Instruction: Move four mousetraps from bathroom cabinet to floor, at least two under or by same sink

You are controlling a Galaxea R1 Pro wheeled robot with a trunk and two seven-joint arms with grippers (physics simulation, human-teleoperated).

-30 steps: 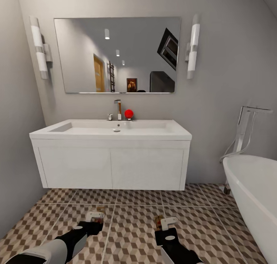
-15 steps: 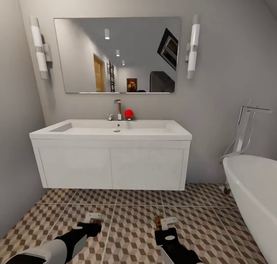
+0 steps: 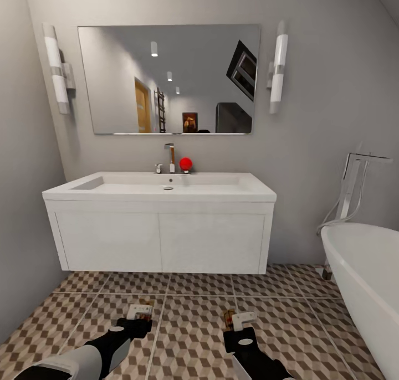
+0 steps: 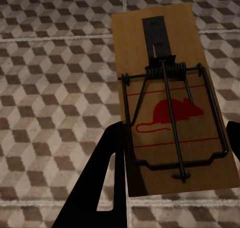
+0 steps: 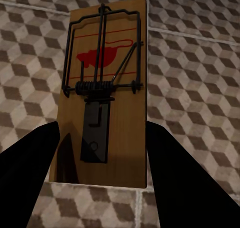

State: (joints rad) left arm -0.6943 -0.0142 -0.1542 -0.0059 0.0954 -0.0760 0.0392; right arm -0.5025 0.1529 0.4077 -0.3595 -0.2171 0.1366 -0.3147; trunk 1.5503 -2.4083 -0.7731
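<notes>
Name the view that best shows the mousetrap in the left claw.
The left wrist view: the mousetrap shows its board, spring bar and red mouse print up close, between the left claw's fingers. The head view gives a tan sliver past the claw. The right wrist view shows another trap.

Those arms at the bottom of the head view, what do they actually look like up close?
Each arm is a glossy black shell near the wrist; the left one turns white farther back. The left gripper and right gripper have pale, whitish parts, and the right wrist bears a white oval mark. In the wrist views the fingers look flat, black and tapering.
</notes>
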